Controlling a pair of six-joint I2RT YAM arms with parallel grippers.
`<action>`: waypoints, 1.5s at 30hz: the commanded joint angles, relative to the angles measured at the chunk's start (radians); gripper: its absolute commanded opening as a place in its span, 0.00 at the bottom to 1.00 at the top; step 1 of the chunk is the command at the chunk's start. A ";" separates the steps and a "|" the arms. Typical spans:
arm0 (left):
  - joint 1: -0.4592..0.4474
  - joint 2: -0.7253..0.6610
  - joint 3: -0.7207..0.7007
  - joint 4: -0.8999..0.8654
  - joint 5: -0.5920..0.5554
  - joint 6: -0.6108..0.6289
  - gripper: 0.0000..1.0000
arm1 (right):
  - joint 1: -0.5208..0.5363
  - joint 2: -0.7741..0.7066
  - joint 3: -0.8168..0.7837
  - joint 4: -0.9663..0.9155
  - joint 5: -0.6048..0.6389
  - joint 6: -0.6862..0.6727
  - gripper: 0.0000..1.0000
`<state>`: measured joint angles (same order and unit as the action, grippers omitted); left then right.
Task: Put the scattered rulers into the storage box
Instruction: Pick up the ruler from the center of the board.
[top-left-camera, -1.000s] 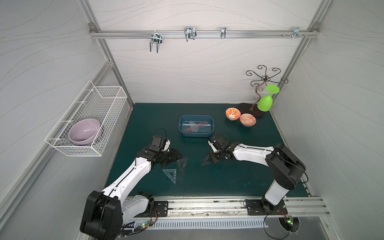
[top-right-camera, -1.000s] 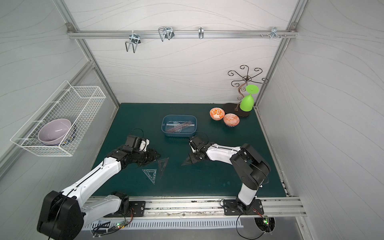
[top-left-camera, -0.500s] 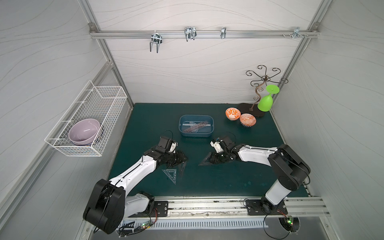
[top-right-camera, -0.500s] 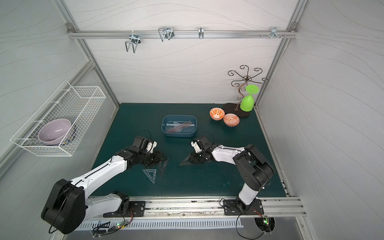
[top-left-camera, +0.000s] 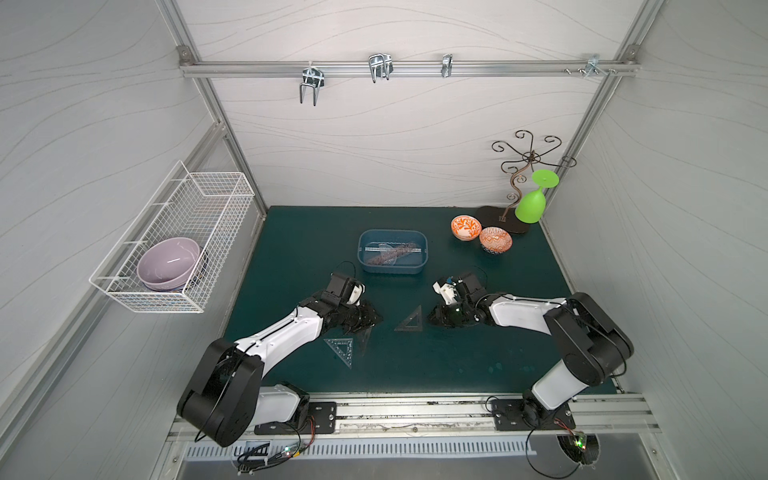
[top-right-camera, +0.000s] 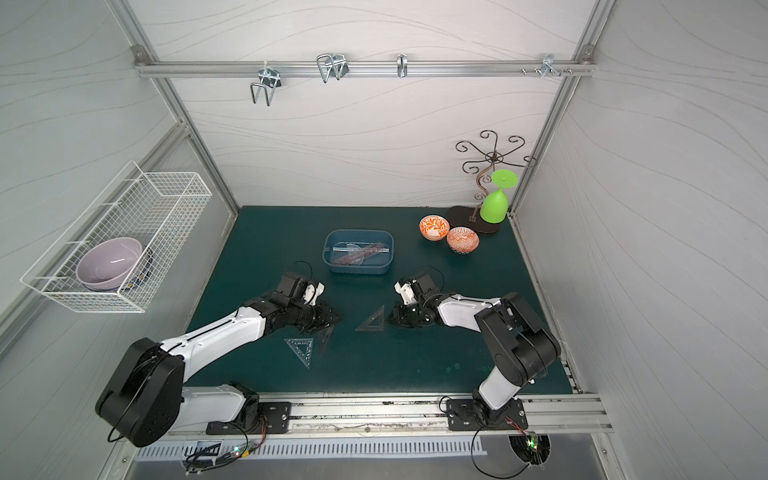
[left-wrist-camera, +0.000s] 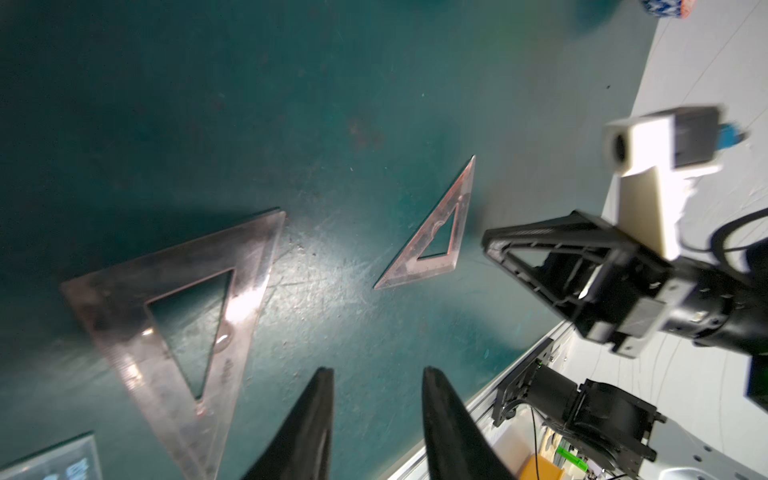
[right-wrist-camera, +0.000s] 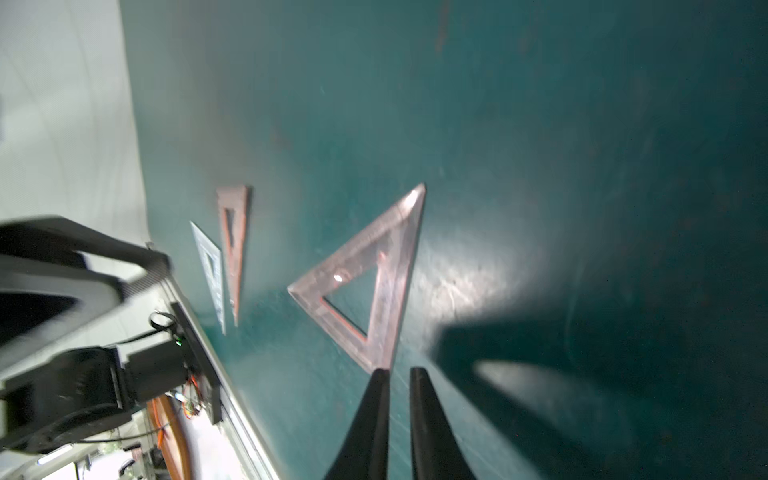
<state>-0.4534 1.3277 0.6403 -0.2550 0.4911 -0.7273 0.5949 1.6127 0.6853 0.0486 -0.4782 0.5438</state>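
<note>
Pointing rearward, tip of smoky triangle (top-left-camera: 408, 319)

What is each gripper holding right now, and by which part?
Nothing. Left gripper is open over the mat; right gripper has one fingertip at a corner of the dark triangle, gap empty.

Three loose triangles (top-left-camera: 409, 328), other rulers (top-left-camera: 390, 257) inside blue box (top-left-camera: 392, 270)

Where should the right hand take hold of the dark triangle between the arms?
Likely the corner nearest the right hand, approached low from that side. The triangle lies flat on the mat, leaving no raised edge to pinch from above, and that thin corner points at the hand.
</note>
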 joint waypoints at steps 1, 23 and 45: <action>-0.024 0.042 0.047 0.054 0.014 -0.004 0.36 | -0.007 0.000 0.013 0.076 -0.042 0.000 0.13; -0.060 0.153 0.075 0.096 0.022 -0.030 0.36 | -0.022 0.133 0.040 0.135 -0.084 0.004 0.10; -0.084 0.241 0.055 0.232 0.131 -0.074 0.41 | -0.025 0.171 0.012 0.140 -0.071 -0.007 0.09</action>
<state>-0.5282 1.5494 0.6769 -0.0795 0.5819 -0.7933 0.5751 1.7546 0.7151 0.1951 -0.5591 0.5499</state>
